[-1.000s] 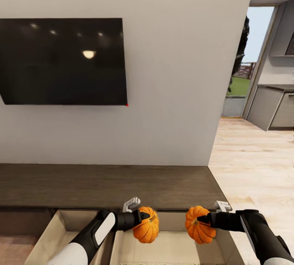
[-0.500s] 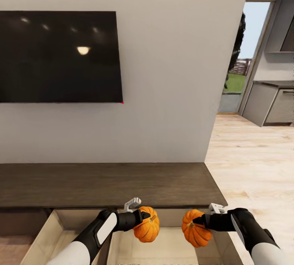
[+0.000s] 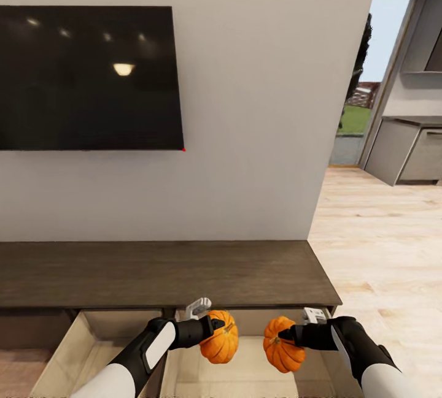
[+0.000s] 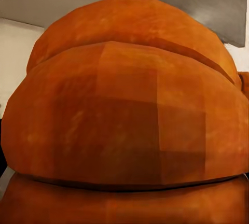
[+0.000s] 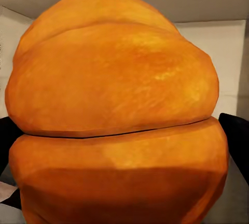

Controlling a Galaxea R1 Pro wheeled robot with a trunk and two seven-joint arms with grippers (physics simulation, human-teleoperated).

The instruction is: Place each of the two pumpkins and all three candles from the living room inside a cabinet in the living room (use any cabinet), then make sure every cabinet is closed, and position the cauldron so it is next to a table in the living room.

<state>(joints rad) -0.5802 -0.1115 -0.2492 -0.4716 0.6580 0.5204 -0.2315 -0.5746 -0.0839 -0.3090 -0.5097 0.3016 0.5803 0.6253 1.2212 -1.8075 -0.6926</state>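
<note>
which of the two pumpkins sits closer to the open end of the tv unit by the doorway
The pumpkin in the right gripper, at. It hangs over the pulled-out drawer on the side toward the wood floor and doorway; the left gripper's pumpkin sits further in.

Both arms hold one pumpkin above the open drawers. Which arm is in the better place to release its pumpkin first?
Probably the right. The right gripper holds its pumpkin well inside the drawer opening. The left gripper holds its pumpkin nearer the divider between the two drawers.
</note>
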